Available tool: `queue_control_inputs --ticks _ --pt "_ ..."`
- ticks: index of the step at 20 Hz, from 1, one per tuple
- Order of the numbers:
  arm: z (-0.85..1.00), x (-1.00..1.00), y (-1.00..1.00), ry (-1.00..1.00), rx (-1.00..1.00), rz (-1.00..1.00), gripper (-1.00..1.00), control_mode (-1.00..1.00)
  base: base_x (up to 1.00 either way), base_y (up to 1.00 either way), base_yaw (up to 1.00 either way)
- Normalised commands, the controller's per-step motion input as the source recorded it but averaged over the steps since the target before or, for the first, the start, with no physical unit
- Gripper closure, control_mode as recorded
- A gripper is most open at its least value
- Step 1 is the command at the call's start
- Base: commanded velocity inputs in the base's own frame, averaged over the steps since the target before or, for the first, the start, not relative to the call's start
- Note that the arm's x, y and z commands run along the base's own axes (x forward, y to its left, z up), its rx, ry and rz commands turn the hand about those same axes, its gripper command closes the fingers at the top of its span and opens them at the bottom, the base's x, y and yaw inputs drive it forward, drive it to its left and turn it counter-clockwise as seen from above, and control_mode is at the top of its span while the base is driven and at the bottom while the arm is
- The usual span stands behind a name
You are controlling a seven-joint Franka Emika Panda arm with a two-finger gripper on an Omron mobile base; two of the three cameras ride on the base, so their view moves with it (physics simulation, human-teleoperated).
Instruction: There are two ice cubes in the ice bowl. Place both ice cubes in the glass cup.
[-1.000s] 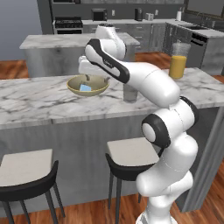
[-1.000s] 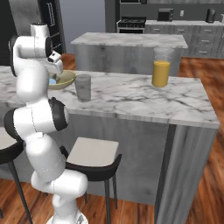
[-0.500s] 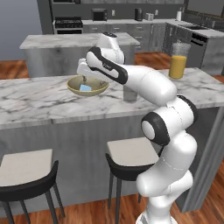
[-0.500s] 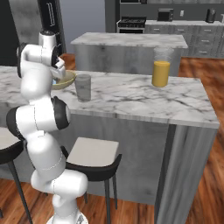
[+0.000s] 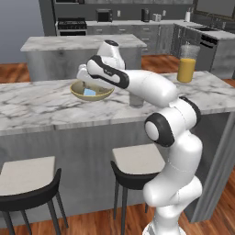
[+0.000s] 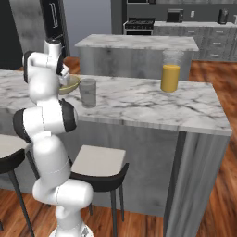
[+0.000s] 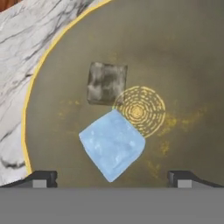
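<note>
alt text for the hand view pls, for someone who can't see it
Looking straight down into the ice bowl, one pale-blue ice cube lies on its greyish floor, between the open jaws of the gripper. A darker grey square patch lies beside it, and marble counter shows past the yellow rim.

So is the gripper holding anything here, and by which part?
Nothing is held. The gripper is open above the ice bowl, its fingertips either side of an ice cube, not touching it.

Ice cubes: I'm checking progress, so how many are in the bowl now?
2 in the ice bowl: a pale-blue ice cube beside the centre rings, and a greyish cube apart from it.
</note>
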Motion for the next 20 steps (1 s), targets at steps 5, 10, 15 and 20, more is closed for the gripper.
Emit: queue_control_inputs --ticks 5,10,15,20 --pt "-0.04 0.35 0.22 0.0 -0.04 0.0 -1.0 -1.0 0.0 0.0 0.0" --pt "-0.19 0.21 0.02 0.06 -0.07 0.0 -1.0 -1.0 0.0 0.0 0.0" --pt "-0.24 -0.06 -0.12 0.17 -0.05 0.0 -1.0 -1.0 0.0 0.0 0.0" --pt "-0.1 -0.09 -0.08 0.12 -0.01 0.0 -1.0 -1.0 0.0 0.0 0.0"
